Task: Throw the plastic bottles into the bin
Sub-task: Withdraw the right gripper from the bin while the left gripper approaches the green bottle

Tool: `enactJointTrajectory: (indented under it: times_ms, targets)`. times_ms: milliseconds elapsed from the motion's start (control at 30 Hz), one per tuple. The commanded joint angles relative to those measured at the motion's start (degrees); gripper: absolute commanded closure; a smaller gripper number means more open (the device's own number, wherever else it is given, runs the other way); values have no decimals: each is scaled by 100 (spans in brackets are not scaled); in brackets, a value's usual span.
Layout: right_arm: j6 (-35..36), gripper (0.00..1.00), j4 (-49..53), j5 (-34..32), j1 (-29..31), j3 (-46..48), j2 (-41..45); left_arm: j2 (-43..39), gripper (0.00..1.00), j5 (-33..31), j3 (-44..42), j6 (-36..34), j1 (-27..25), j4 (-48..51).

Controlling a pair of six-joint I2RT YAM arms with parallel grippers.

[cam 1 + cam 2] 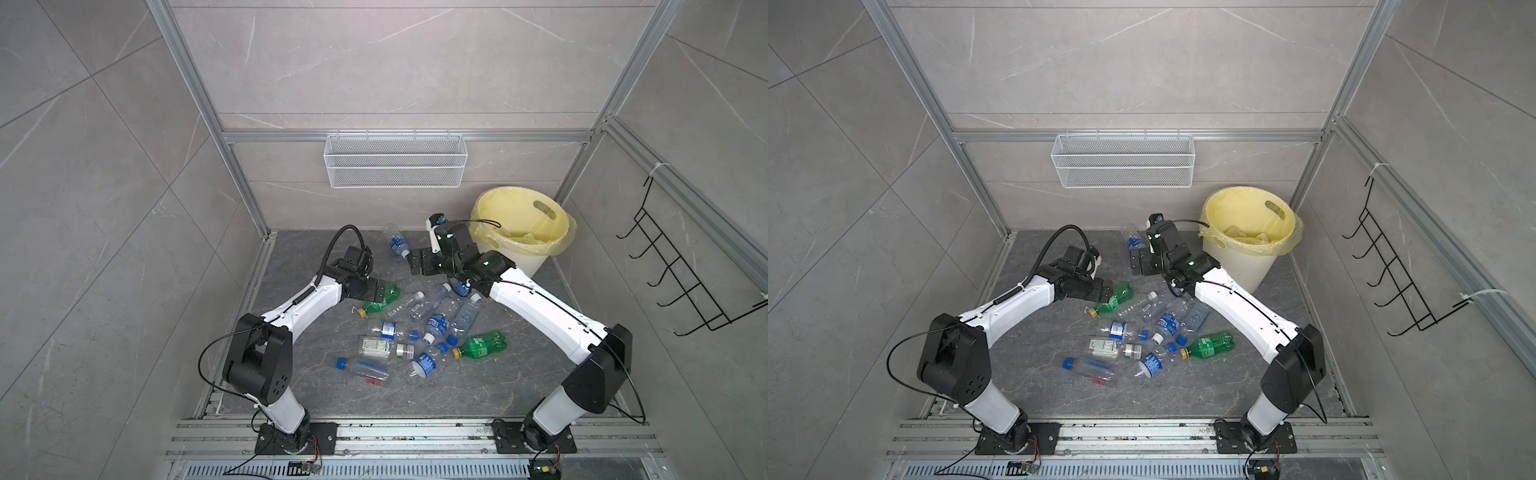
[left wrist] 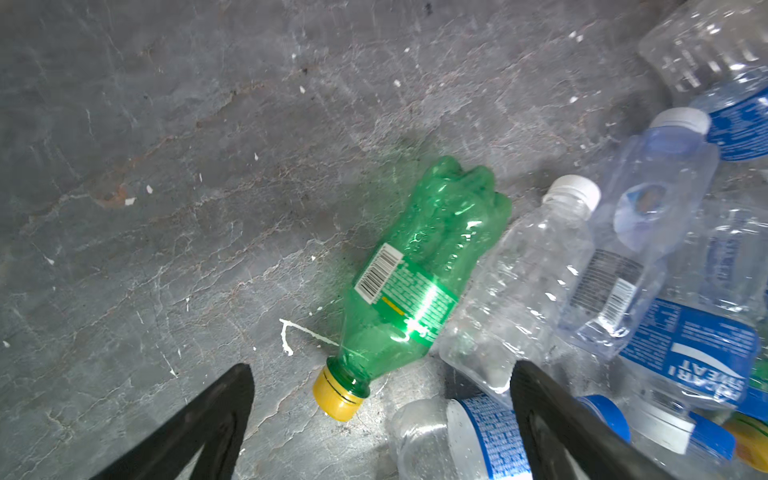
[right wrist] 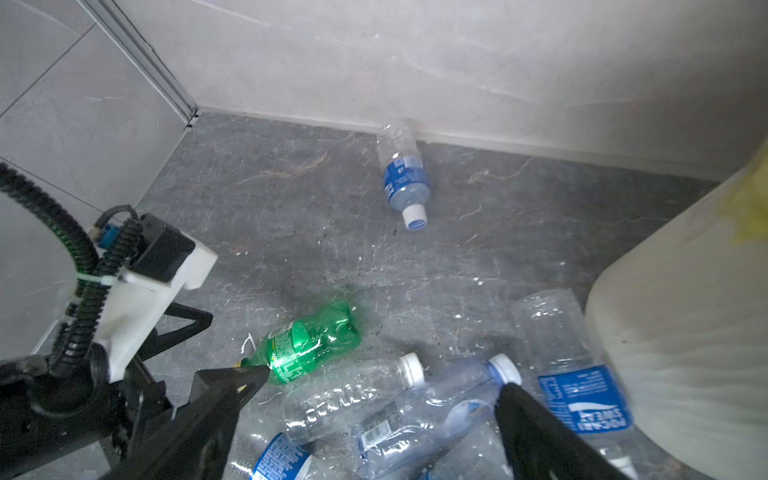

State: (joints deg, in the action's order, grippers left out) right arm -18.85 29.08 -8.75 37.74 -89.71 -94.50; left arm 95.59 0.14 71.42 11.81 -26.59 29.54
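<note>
Right of centre in both top views, the bin (image 1: 515, 259) is partly hidden behind the right arm. The plastic bottles (image 1: 436, 324) litter mid-floor. Both the left gripper (image 2: 382, 368) and right gripper (image 3: 382, 379) gape empty. The green bottle (image 1: 376, 306) lies diagonally, cap lower left, base in clear view right of the left gripper.

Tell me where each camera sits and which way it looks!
Top views: high above the front, looking down on the left arm, right arm, scattered bottles and bin.
Left wrist: on the left arm, looking down past the open left gripper at a green bottle.
Right wrist: on the right arm, looking toward the back wall past the open right gripper; the left arm shows too.
Shared: both wrist views show that green bottle.
</note>
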Motion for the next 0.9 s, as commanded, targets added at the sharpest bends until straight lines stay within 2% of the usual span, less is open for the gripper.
enactJointTrajectory:
  times_ms: [0,133,600,867]
  targets:
    - [-379,1,-259,245,0,194,-44,180,2,146,12,69,5,7]
    - [-461,0,-280,236,5,381,-26,453,4,387,71,-2,-11,9]
    - [-479,0,-315,141,6,602,-70,1099,6,278,659,-257,-66,362]
    - [-522,0,-340,205,-3,606,-144,1276,11,415,607,-226,-48,200]
